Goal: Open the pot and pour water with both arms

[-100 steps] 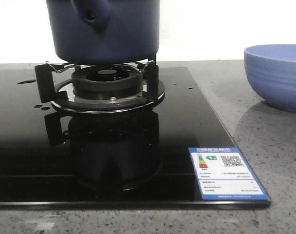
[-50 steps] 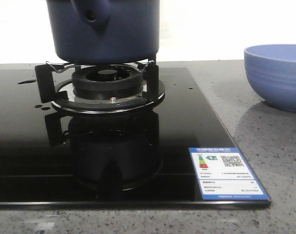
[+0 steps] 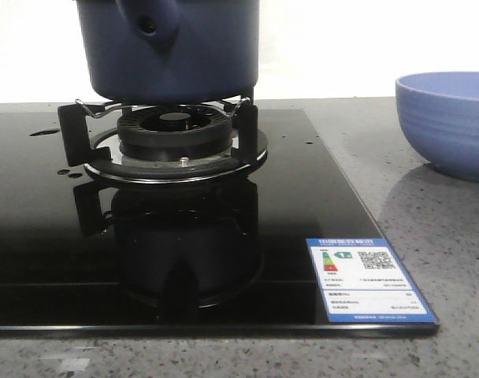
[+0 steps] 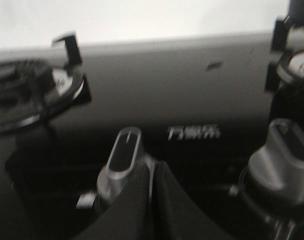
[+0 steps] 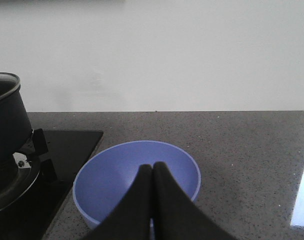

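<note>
The dark navy pot (image 3: 167,46) stands on the burner's pot support (image 3: 172,138), its rounded knob with a small hole (image 3: 148,25) facing me; its top is cut off by the front view's edge. In the right wrist view the pot (image 5: 7,120) shows with a glass lid rim (image 5: 6,85) on it. My left gripper (image 4: 151,172) is shut and empty, low over the black cooktop beside a silver control knob (image 4: 123,155). My right gripper (image 5: 152,170) is shut and empty above the periwinkle bowl (image 5: 137,172). Neither gripper shows in the front view.
The periwinkle bowl (image 3: 448,122) stands on the grey speckled counter (image 3: 428,220) right of the black glass cooktop (image 3: 287,205). A blue energy label (image 3: 365,277) sits at the cooktop's front right corner. A second control knob (image 4: 284,157) and another burner (image 4: 32,92) show in the left wrist view.
The front view has shifted very slightly; the pot, burner and bowl stand where they were. The blurred left wrist view suggests the left arm is moving.
</note>
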You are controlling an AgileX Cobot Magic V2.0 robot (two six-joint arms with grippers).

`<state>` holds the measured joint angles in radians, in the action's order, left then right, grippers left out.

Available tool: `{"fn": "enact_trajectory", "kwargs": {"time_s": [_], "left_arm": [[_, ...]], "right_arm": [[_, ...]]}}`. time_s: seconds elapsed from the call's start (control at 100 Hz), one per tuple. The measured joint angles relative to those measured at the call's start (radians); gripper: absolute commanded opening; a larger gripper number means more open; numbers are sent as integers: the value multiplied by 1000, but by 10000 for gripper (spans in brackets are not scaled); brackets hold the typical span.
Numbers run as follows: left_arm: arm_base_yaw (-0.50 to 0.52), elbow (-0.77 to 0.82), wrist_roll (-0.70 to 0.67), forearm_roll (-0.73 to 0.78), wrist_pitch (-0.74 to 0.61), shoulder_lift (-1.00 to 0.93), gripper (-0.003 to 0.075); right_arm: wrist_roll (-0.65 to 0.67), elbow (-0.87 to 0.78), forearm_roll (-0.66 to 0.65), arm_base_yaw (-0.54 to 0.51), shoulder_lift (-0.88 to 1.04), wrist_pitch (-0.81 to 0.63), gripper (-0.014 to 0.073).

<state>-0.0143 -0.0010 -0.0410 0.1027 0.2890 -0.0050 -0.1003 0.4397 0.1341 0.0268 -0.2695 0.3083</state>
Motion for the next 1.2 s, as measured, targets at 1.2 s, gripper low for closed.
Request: {"fn": "enact_trajectory", "kwargs": {"time_s": [1.2], "left_arm": [[15,0,-1,-6,51,0,-20]], "right_arm": [[2,-134,-19,0,35,-43,-64]]}}
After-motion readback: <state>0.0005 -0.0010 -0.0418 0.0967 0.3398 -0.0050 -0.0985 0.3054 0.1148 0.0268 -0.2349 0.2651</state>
